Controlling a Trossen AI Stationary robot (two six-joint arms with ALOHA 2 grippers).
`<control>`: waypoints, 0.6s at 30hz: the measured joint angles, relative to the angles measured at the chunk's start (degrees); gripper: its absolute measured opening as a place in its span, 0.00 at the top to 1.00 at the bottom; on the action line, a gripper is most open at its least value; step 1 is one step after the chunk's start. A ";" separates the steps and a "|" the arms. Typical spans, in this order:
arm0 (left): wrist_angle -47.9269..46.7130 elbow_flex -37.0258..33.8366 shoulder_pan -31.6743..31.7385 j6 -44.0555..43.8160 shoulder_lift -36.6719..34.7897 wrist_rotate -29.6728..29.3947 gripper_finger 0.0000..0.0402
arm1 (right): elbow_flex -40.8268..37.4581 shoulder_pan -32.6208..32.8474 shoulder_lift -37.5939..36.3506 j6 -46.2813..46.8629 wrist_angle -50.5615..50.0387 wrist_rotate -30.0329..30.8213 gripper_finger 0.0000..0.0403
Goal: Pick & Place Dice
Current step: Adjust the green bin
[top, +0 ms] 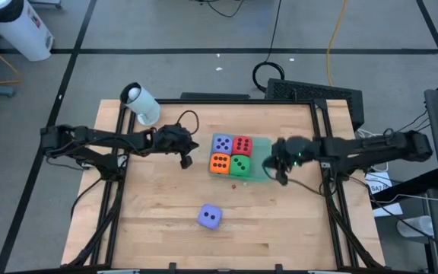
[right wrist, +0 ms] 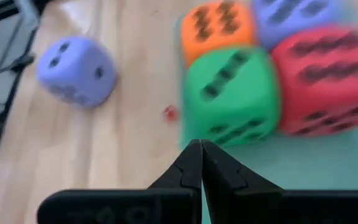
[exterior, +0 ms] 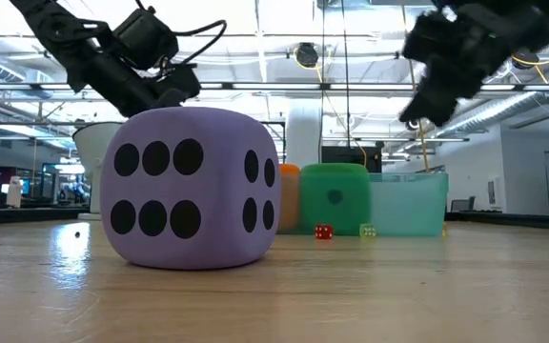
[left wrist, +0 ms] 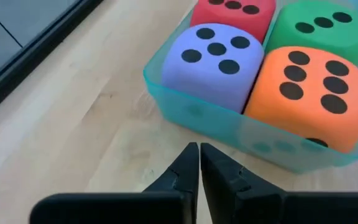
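Observation:
Four dice sit in a translucent green tray at the table's middle: lavender, red, orange and green. In the left wrist view they show as lavender, red, orange and green. A second lavender die rests on the table near the front edge; it fills the low view. My left gripper is shut and empty, left of the tray. My right gripper is shut and empty, over the tray's right part.
A white cylinder lies at the table's far left corner. A tiny red die and a tiny pale one lie on the table by the tray. Bare wood stretches along the near side around the loose lavender die.

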 joint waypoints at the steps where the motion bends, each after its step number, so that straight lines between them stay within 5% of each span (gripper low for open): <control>1: -0.17 -0.01 0.00 0.00 -0.04 0.00 0.94 | -1.47 1.86 0.40 1.03 1.77 0.01 1.00; 9: -0.77 -0.07 0.18 -0.07 0.07 -0.45 0.94 | -6.33 15.78 6.11 1.57 16.57 6.35 1.00; 18: -0.77 -0.07 0.22 0.04 0.07 -0.46 0.94 | -6.42 17.97 14.10 5.40 14.51 4.70 1.00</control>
